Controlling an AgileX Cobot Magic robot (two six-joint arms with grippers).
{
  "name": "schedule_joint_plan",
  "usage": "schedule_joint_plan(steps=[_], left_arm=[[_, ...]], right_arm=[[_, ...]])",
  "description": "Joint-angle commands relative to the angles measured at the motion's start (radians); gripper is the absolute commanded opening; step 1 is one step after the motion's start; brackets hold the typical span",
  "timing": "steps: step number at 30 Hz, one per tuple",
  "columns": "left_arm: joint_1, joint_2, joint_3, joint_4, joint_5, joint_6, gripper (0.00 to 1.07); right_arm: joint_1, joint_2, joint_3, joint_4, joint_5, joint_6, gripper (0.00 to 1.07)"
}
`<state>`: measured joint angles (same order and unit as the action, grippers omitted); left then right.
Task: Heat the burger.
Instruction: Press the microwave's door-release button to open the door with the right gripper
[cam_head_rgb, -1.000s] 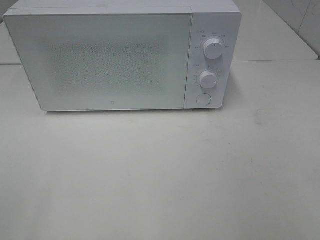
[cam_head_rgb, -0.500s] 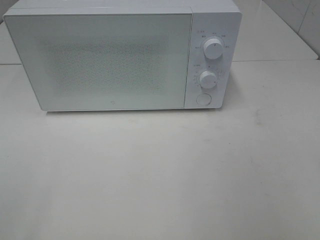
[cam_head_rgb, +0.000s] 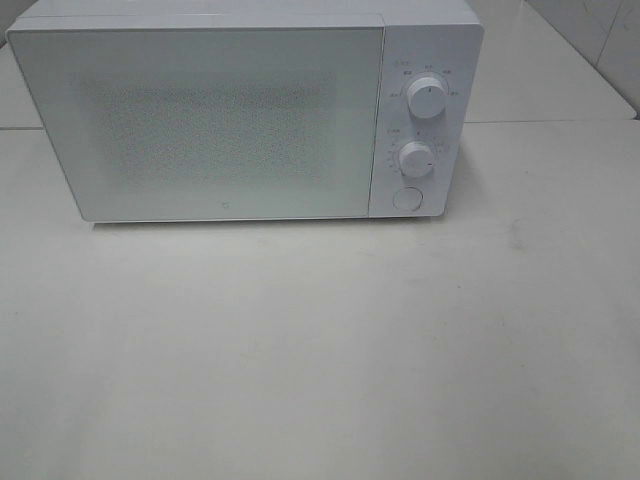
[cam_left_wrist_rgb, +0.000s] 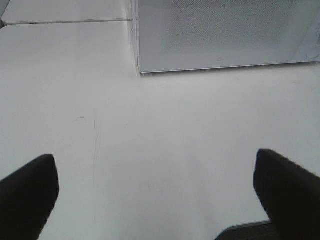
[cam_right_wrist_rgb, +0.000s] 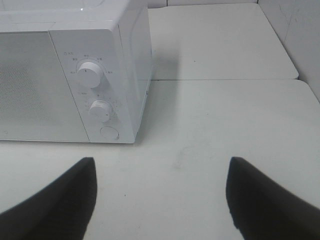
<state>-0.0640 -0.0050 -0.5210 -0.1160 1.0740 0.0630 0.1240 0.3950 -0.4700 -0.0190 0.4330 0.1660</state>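
High front view, wrist views share microwave (cam_head_rgb: 200, 120)

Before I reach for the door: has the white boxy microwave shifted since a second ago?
No. The white boxy microwave keeps its place against the tabletop seam.

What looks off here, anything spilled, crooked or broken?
Nothing stands out. The microwave sits upright on the table with its door shut and both knobs in place. Only faint scuffs mark the table. No burger shows in any view.

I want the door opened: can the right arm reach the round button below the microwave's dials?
Probably yes: the round button faces the open, empty right pincer across the table, with nothing standing between them.
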Motion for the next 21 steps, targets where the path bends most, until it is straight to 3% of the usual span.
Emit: schedule_joint_plan(steps=[1,10,21], left_arm=[[0.003,-0.013,0.004,-0.008,-0.002,-0.005,0.98],[0.003,-0.013,0.004,-0.008,-0.002,-0.005,0.98],[0.003,-0.013,0.004,-0.008,-0.002,-0.005,0.98]], right_arm=[[0.001,0.053,0.002,-0.004,-0.062,-0.005,0.71],[0.001,0.254,0.012,-0.005,-0.271,0.004,0.71],[0.001,0.463,0.151,-0.002,-0.710,0.005,0.71]])
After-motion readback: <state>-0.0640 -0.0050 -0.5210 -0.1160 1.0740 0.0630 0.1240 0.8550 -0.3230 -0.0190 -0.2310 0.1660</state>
